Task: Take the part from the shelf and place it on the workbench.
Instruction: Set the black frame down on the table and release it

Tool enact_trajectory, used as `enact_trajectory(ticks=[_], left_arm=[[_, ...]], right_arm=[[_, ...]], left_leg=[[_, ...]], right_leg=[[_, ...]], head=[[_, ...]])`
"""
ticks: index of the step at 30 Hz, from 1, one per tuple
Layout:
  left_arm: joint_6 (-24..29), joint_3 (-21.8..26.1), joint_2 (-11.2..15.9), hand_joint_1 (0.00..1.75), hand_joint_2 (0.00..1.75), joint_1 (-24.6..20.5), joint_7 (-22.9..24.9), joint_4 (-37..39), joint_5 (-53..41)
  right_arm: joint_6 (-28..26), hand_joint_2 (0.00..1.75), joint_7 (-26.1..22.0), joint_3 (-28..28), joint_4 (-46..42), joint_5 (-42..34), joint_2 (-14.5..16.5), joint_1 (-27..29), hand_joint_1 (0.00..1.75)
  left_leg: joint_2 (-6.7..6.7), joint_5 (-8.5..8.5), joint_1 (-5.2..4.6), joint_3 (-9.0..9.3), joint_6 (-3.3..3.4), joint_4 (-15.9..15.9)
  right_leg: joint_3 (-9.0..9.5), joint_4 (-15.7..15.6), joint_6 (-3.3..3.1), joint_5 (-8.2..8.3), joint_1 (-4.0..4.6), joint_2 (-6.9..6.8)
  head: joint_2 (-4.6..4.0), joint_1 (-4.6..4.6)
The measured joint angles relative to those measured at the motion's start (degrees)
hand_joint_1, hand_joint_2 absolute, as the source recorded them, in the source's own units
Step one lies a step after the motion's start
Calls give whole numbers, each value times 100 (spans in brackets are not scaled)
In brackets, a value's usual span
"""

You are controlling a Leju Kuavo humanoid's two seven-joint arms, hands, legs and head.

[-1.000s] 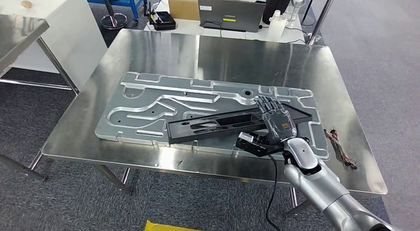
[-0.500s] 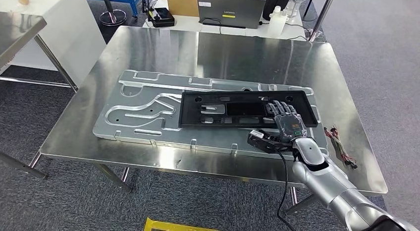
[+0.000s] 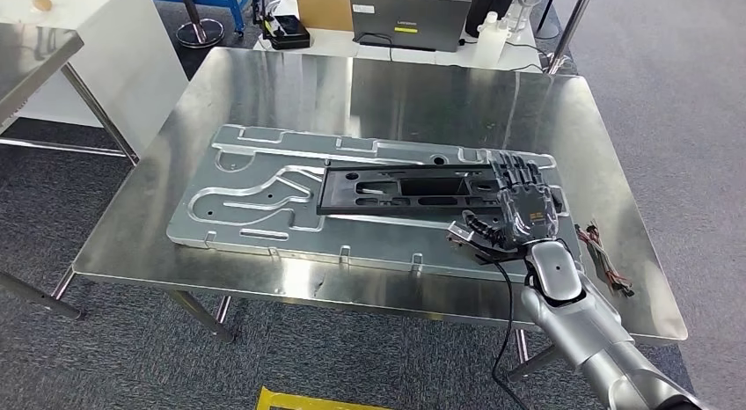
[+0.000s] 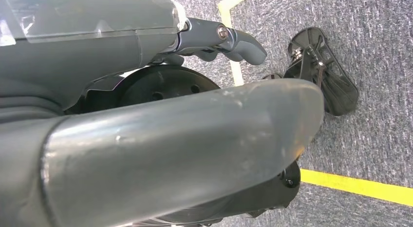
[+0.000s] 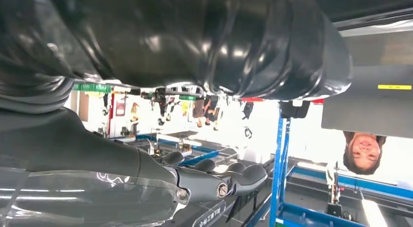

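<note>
Setting the black part [image 3: 409, 189] down well means lowering it flat onto the grooved aluminium plate [image 3: 264, 199] on the desk [image 3: 378, 84], where it now lies lengthwise. The right hand [image 3: 521, 203] rests open at the part's end nearest the wire bundle [image 3: 605, 260]. I judge the hand should move away only once that end rests squarely.

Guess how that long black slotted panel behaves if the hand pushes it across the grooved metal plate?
The long black slotted panel looks rigid and light: flat, thin, full of cutouts. It would probably slide easily, since it lies on the smooth grooved metal plate. The right hand sits at one end, so a push there would likely swing it rather than move it straight.
</note>
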Motion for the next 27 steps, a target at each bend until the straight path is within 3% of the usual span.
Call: enact_trajectory(ticks=[6,11,13,16,17,18,19,21,23,27], left_arm=[[-8,0,0,0,0,0,4,0,2],[-17,0,0,0,0,0,44,0,-1],[-18,0,-8,0,0,2,59,0,-1],[-20,0,-11,0,0,1,63,0,0],[-20,0,-11,0,0,-1,63,0,0],[-20,0,-11,0,0,-3,63,0,0],[-20,0,-11,0,0,-6,63,0,0],[-20,0,-12,0,0,-15,58,0,0],[-20,0,-10,0,0,-19,51,0,0],[-20,0,-3,0,0,-22,37,0,0]], right_arm=[[21,0,-199,-7,-8,-273,179,2,0],[39,0,-274,58,-119,-356,317,-6,0],[50,0,-282,84,-200,-383,333,-15,0],[93,0,-284,146,-290,-446,338,-17,0],[108,0,-283,172,-317,-466,338,-14,0],[118,0,-283,194,-346,-478,338,-12,0],[127,0,-283,211,-380,-487,338,-12,0],[135,0,-283,235,-461,-496,337,-21,0],[140,0,-283,250,-535,-502,336,-20,0],[143,0,-282,274,-630,-520,334,-10,0]], left_leg=[[0,0,-5,-2,1,1],[9,91,-22,3,86,-47],[32,202,17,18,142,-180],[43,262,28,-50,162,-197],[43,267,29,-84,156,-171],[44,268,33,-119,149,-136],[44,266,41,-154,136,-94],[41,249,53,-228,85,8],[32,243,42,-286,12,90],[17,230,29,-392,-122,188]], right_leg=[[0,-1,0,0,-7,0],[13,-57,90,56,-48,-1],[-69,151,98,-158,-38,8],[-441,1159,108,-767,-49,13],[-515,1412,124,-850,-61,12],[-495,1464,139,-820,-77,10],[-368,1295,155,-693,-97,7],[73,556,178,-430,-132,-3],[302,125,136,-327,-117,6],[193,104,-47,-259,-105,17]], head=[[0,0],[0,-1],[0,1],[0,1],[0,0],[0,0],[0,0],[0,1],[0,0],[0,-2]])
